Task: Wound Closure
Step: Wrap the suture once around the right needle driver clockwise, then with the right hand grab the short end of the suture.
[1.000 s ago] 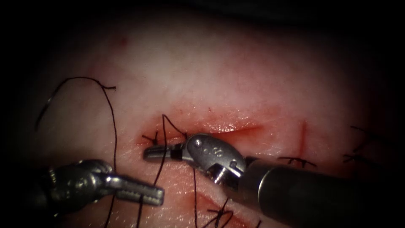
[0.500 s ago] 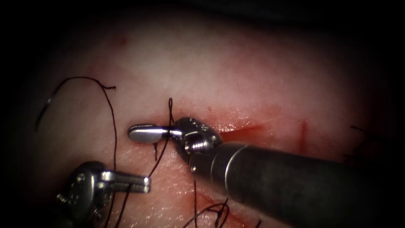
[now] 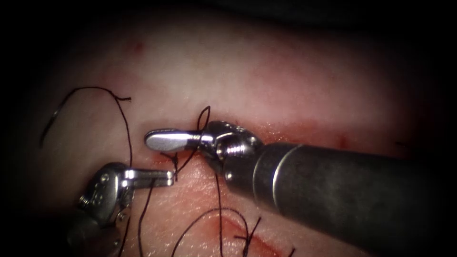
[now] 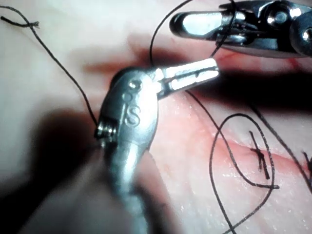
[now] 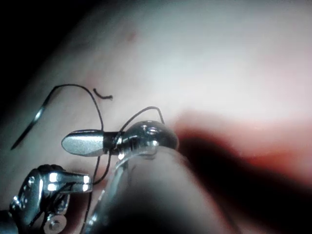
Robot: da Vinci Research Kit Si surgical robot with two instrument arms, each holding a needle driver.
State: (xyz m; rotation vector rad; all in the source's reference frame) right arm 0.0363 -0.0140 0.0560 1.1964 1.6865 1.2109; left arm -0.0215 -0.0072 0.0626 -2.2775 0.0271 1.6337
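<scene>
The right tool (image 3: pixel 162 139) reaches in from the right over the cut (image 3: pixel 295 129), its jaws shut and pointing left. They hold nothing. A loop of thread (image 3: pixel 203 116) is wrapped around them. Just below, the left tool (image 3: pixel 164 177) points right with its jaws shut on the thread (image 3: pixel 183 164) that leads up to that loop. The same pair shows in the left wrist view, left tool (image 4: pixel 195 78) under right tool (image 4: pixel 195 22). The curved needle (image 3: pixel 48 124) lies free on the tissue far left of the cut, also in the right wrist view (image 5: pixel 29 123), held by neither tool.
Thread (image 3: pixel 128 138) runs from the needle in an arc and down past the left tool. Loose thread (image 3: pixel 209 216) curls below the tools near a tied stitch (image 3: pixel 248 236) with short cut ends. Red fluid (image 3: pixel 304 128) wets the tissue along the cut.
The right tool moved up and left and turned, and the thread now loops around its jaws. The left tool rose up and right toward the cut with its thread.
</scene>
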